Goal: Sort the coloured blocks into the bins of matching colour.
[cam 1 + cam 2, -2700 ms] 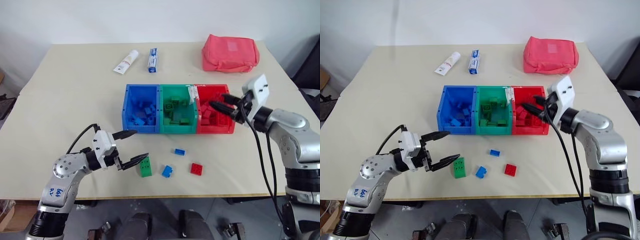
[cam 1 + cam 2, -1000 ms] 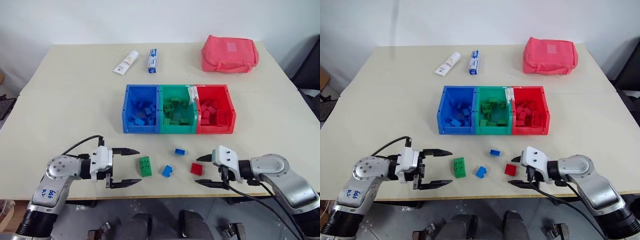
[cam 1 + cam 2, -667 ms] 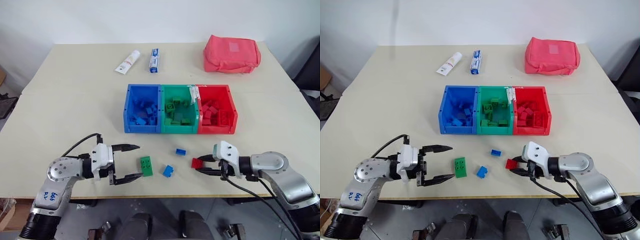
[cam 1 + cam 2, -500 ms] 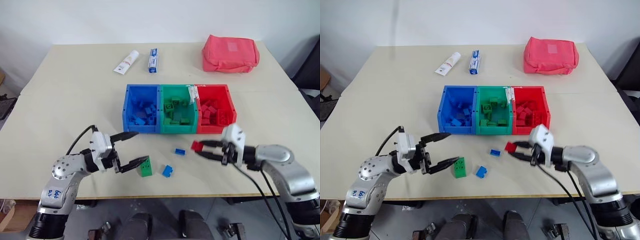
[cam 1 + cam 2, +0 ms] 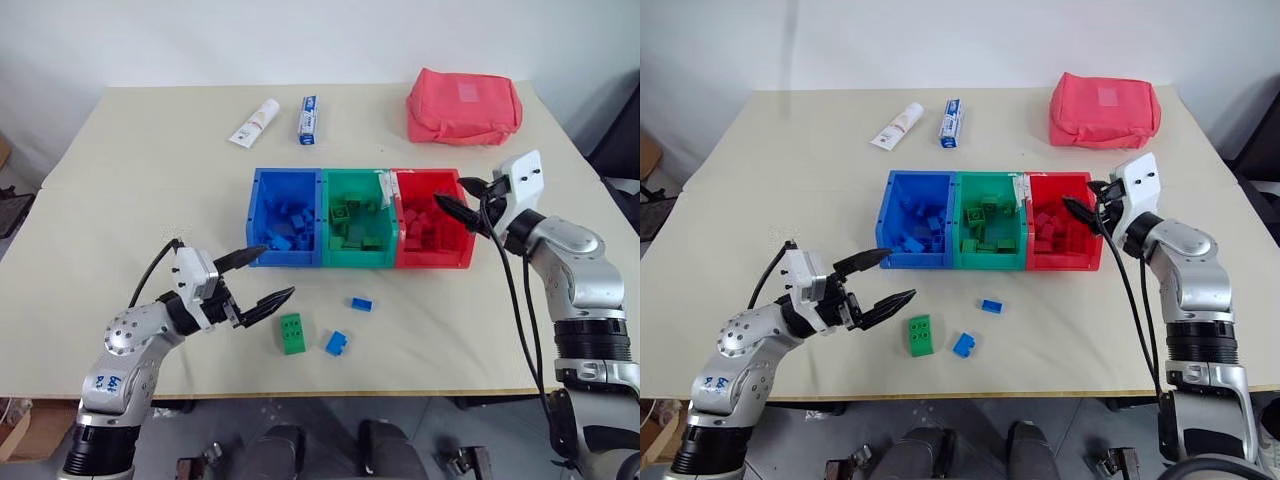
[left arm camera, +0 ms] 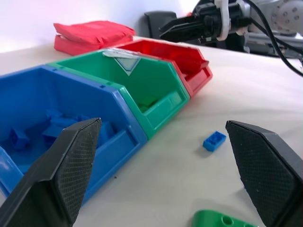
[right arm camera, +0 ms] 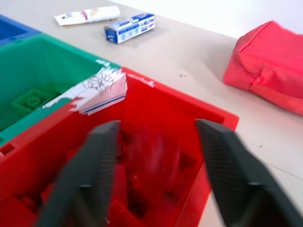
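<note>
- Right gripper (image 5: 462,201) over the right rim of the red bin (image 5: 432,262), fingers apart, nothing between them.
- Left gripper (image 5: 265,275) low above the table (image 5: 140,190), just in front of the blue bin (image 5: 285,260), fingers spread wide, empty.
- Bins joined in a row at table centre: blue, green bin (image 5: 357,262), red; each holds bricks of its own colour.
- Loose on the table in front of the bins: green block (image 5: 292,333) near the left gripper, blue block (image 5: 337,343) beside it, small blue block (image 5: 360,303) nearer the green bin.
- Far side: white tube (image 5: 254,122), small box (image 5: 307,120), pinkish-red pouch (image 5: 463,106).
</note>
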Controlling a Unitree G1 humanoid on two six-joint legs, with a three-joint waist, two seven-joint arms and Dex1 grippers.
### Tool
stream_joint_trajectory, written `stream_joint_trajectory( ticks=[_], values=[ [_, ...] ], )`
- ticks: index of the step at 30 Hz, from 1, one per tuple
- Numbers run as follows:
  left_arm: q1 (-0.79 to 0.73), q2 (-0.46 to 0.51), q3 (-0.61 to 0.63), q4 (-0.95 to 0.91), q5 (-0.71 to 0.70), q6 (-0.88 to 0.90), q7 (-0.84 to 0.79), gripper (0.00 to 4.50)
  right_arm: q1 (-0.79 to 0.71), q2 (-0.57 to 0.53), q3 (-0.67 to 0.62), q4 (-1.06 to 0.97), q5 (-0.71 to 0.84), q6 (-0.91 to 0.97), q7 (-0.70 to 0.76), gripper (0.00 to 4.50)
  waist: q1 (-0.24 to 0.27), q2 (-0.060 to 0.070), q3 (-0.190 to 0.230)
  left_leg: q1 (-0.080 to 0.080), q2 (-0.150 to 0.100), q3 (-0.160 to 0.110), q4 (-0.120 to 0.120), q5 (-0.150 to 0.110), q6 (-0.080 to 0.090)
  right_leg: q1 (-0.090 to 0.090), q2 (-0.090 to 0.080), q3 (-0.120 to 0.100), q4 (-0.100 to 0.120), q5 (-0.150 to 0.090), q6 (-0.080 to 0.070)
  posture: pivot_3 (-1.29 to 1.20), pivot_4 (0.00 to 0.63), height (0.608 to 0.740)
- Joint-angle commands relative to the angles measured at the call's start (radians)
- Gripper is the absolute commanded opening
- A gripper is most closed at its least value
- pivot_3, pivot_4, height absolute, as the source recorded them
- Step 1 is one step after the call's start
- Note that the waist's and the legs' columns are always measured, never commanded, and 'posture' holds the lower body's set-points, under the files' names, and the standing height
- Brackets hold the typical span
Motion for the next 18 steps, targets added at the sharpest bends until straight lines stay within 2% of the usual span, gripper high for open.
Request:
stream_joint_trajectory(
  ticks=[1, 2, 7, 12, 15, 18],
  values=[
    [0.016, 0.017, 0.020, -0.026, 0.000, -0.021, -0.017, 4.50, 0.019, -0.028, -0.019, -0.061, 0.020, -0.030, 0.050, 4.10, 0.000, 0.000, 0.000, 0.000, 0.000, 0.000, 0.000, 0.000, 0.000, 0.000, 0.000, 0.000, 0.000, 0.000, 0.000, 0.00, 0.150, 0.740],
    [0.020, 0.021, 0.022, -0.024, 0.001, -0.024, -0.022, 4.50, 0.036, -0.037, -0.026, -0.077, 0.029, -0.031, 0.071, 4.45, 0.000, 0.000, 0.000, 0.000, 0.000, 0.000, 0.000, 0.000, 0.000, 0.000, 0.000, 0.000, 0.000, 0.000, 0.000, 0.00, 0.150, 0.740],
    [0.033, 0.061, 0.053, 0.028, 0.001, -0.044, -0.070, 4.50, 0.199, -0.090, -0.084, -0.251, 0.186, -0.078, 0.321, 4.48, 0.005, 0.000, 0.000, 0.000, 0.000, 0.000, 0.000, 0.000, 0.000, 0.000, 0.000, 0.000, -0.001, 0.000, 0.000, 0.00, 0.150, 0.740],
    [0.020, 0.158, 0.090, 0.167, 0.047, -0.096, -0.144, 4.50, 0.432, -0.212, -0.089, -0.353, 0.194, -0.129, 0.514, 4.48, 0.006, 0.000, 0.000, 0.000, 0.000, -0.001, 0.000, 0.000, 0.000, 0.002, 0.000, 0.000, -0.002, 0.000, 0.000, 0.00, 0.150, 0.740],
    [0.006, 0.212, 0.083, 0.255, 0.069, -0.132, -0.219, 4.50, 0.560, -0.245, -0.117, -0.405, 0.208, -0.125, 0.542, 4.48, 0.006, 0.000, 0.000, 0.000, 0.000, -0.001, 0.000, 0.000, 0.000, 0.002, 0.000, 0.001, -0.002, 0.000, 0.000, 0.00, 0.150, 0.740],
    [-0.012, 0.239, 0.037, 0.261, 0.098, -0.174, -0.285, 4.50, 0.608, -0.230, -0.137, -0.429, 0.201, -0.163, 0.519, 4.48, 0.002, 0.000, 0.000, 0.001, 0.000, 0.000, 0.000, 0.000, 0.000, 0.002, 0.000, 0.001, -0.002, 0.000, 0.000, 0.00, 0.150, 0.740]
  ],
)
